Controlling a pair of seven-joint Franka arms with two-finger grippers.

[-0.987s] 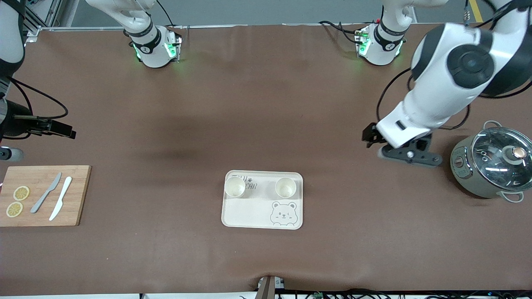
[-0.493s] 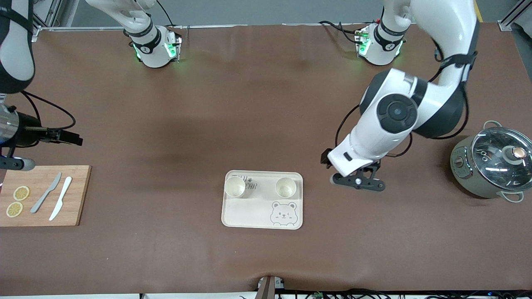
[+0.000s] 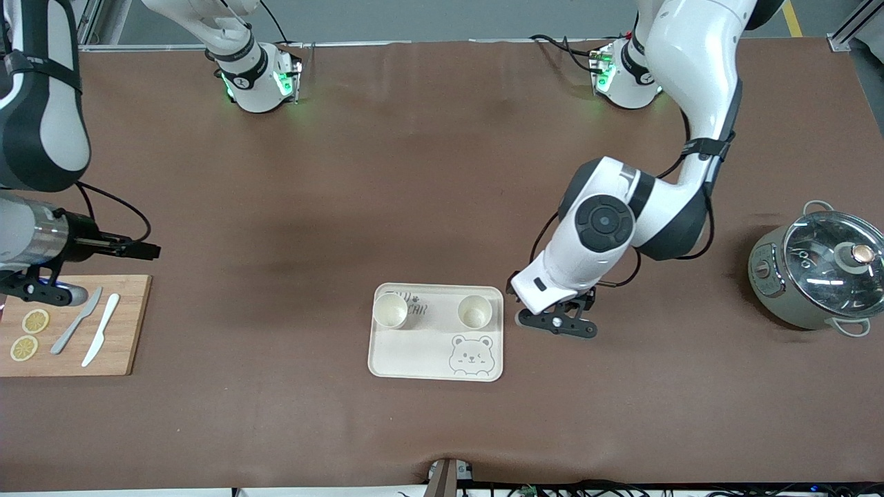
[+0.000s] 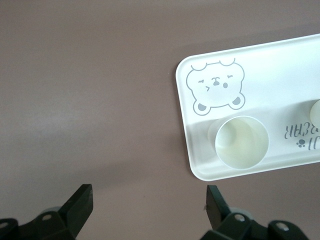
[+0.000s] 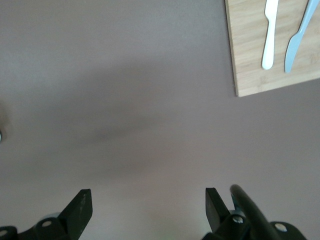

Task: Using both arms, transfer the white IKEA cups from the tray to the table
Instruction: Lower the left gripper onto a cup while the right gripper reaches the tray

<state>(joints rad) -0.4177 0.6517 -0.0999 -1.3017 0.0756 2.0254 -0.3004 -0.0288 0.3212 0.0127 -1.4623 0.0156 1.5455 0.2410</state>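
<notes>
Two white IKEA cups stand upright on the cream bear-print tray (image 3: 411, 353): one (image 3: 390, 310) toward the right arm's end, one (image 3: 474, 311) toward the left arm's end. My left gripper (image 3: 554, 322) hangs open and empty over the bare table just beside the tray's end. In the left wrist view the nearer cup (image 4: 242, 141) sits on the tray (image 4: 280, 70), apart from the open left gripper (image 4: 149, 206); the other cup (image 4: 315, 109) shows only at the edge. My right gripper (image 3: 50, 295) is open and empty behind the cutting board, and it shows in the right wrist view (image 5: 148, 206) over bare table.
A wooden cutting board (image 3: 124, 324) with two lemon slices (image 3: 35, 321), a grey knife (image 3: 77, 320) and a white knife (image 3: 101, 329) lies at the right arm's end. A grey pot with a glass lid (image 3: 822, 276) stands at the left arm's end.
My left arm has swung from beside the pot toward the tray and lower. My right arm has moved a little toward the table's middle, over bare table behind the board. The cups have not moved.
</notes>
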